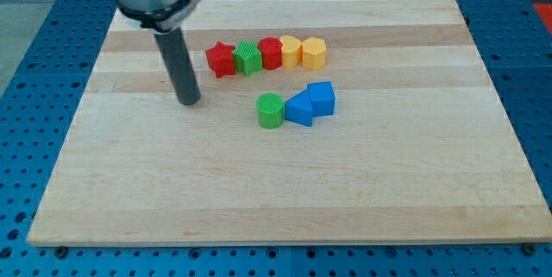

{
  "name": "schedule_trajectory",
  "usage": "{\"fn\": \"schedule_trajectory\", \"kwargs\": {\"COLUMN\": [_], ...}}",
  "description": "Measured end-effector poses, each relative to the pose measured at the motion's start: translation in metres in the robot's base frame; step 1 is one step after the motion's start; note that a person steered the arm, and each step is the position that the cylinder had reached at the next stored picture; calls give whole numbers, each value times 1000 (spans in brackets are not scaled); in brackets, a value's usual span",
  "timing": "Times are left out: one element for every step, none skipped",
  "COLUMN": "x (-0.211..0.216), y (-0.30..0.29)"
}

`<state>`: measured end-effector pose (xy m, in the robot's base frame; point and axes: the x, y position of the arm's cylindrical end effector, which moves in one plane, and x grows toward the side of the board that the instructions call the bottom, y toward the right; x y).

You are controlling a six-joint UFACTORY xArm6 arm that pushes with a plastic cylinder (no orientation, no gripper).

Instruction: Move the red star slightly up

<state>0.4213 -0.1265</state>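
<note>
The red star (220, 59) lies at the left end of a row of blocks near the view's top middle of the wooden board (285, 182). To its right in the row sit a green block (247, 57), a red block (271, 53), a yellow block (291, 51) and a yellow hexagon-like block (314, 53). My tip (189, 101) rests on the board to the left of and a little below the red star, apart from it.
A green cylinder (271, 110), a blue triangular block (298, 109) and a blue block (321, 98) sit together below the row. The board lies on a blue perforated table (39, 70).
</note>
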Motion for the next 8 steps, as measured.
{"fn": "schedule_trajectory", "kwargs": {"x": [0, -6, -17, -26, -31, -37, -42, -44], "y": [37, 44, 49, 56, 59, 60, 61, 61]}}
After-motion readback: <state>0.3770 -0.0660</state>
